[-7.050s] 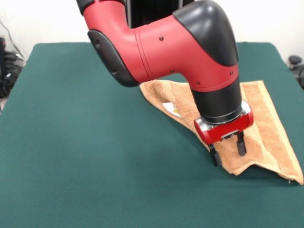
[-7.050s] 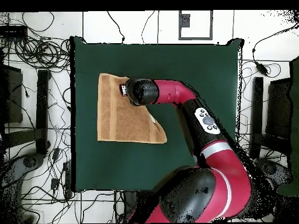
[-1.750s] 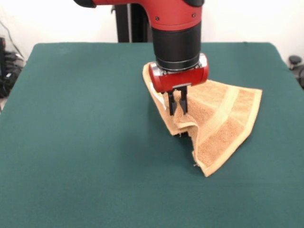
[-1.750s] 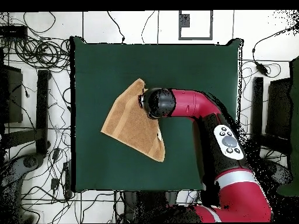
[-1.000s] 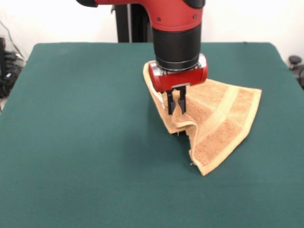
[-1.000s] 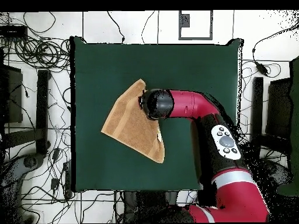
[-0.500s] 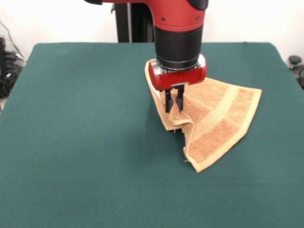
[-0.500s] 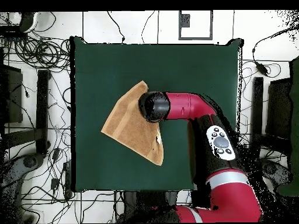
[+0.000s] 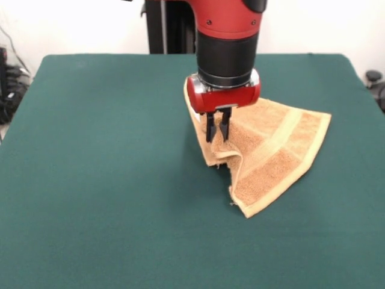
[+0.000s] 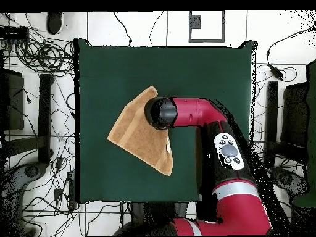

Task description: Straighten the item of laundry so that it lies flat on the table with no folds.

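Near the middle of the front view, the gripper (image 9: 216, 132) has its jaws pinched shut on a raised fold of the towel (image 9: 274, 159). Since half a second ago it has slid a little to the left and dragged the towel's near corner along. The towel sits right of centre on the table (image 9: 102, 180), bunched and folded over. It looks far from flat, so more pulling seems needed.

One towel (image 9: 271, 158), one table (image 9: 96, 180) and one arm (image 10: 203, 117) with its tool (image 9: 216, 133).
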Controlling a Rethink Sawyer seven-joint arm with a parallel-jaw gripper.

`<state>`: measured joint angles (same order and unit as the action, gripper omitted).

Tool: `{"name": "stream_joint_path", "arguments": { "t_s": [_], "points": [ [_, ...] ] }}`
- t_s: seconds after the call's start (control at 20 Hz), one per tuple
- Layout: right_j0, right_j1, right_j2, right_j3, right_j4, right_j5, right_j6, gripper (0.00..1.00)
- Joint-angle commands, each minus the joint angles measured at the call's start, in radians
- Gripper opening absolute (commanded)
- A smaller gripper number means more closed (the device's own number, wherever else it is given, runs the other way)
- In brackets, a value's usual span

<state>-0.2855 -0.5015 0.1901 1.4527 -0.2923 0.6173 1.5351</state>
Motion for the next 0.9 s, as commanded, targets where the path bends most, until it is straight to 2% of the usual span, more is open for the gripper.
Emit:
{"name": "stream_joint_path", "arguments": {
  "t_s": [0.05,0.5,0.75,0.9],
  "points": [
    [0.039,0.004,0.007,-0.029,0.025,0.134,0.099,0.00],
    [0.061,-0.006,-0.009,-0.070,0.020,0.197,0.106,0.00],
    [0.061,0.037,-0.020,-0.045,-0.014,0.028,0.148,0.00],
    [0.051,0.126,-0.018,-0.071,-0.041,-0.079,0.146,0.00]
  ]
}}
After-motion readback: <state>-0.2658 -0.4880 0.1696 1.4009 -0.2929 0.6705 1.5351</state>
